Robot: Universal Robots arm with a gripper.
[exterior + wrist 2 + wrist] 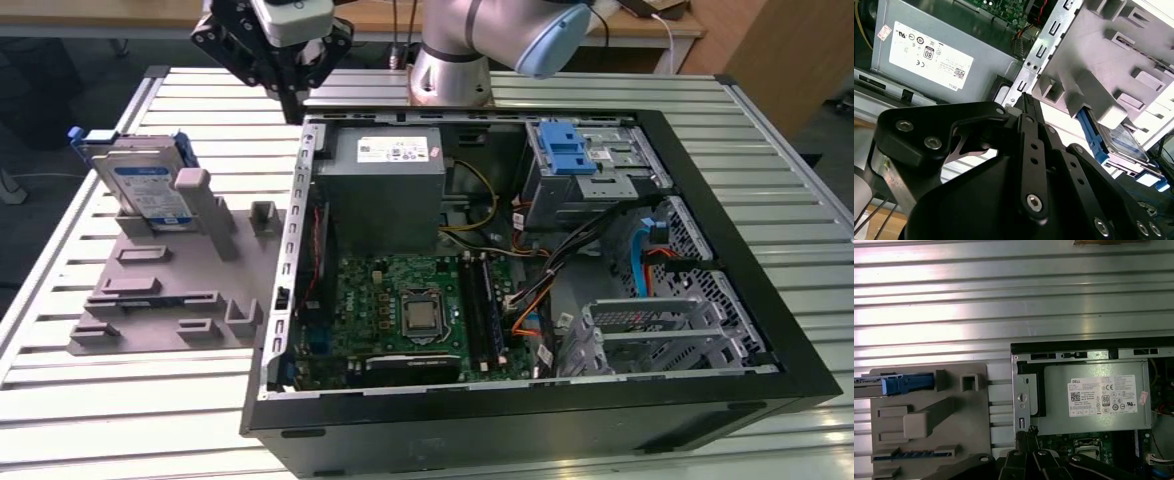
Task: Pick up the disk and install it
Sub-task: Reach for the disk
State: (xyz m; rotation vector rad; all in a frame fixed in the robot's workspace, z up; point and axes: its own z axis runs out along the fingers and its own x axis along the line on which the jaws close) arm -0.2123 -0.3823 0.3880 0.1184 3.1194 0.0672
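Note:
The disk, silver with a blue-and-white label and a blue frame, stands tilted on edge in the grey holder plate at the exterior view's left. In the second wrist view the disk peeks from behind the holder, and in the first wrist view its blue frame shows edge-on. My gripper hangs above the table at the back-left corner of the open computer case, to the right of the disk and apart from it. The gripper is shut with nothing in it.
Inside the case are a grey power supply box with a white sticker, a green motherboard, loose cables and a silver drive cage with a blue latch. The case and holder rest on a slatted metal table.

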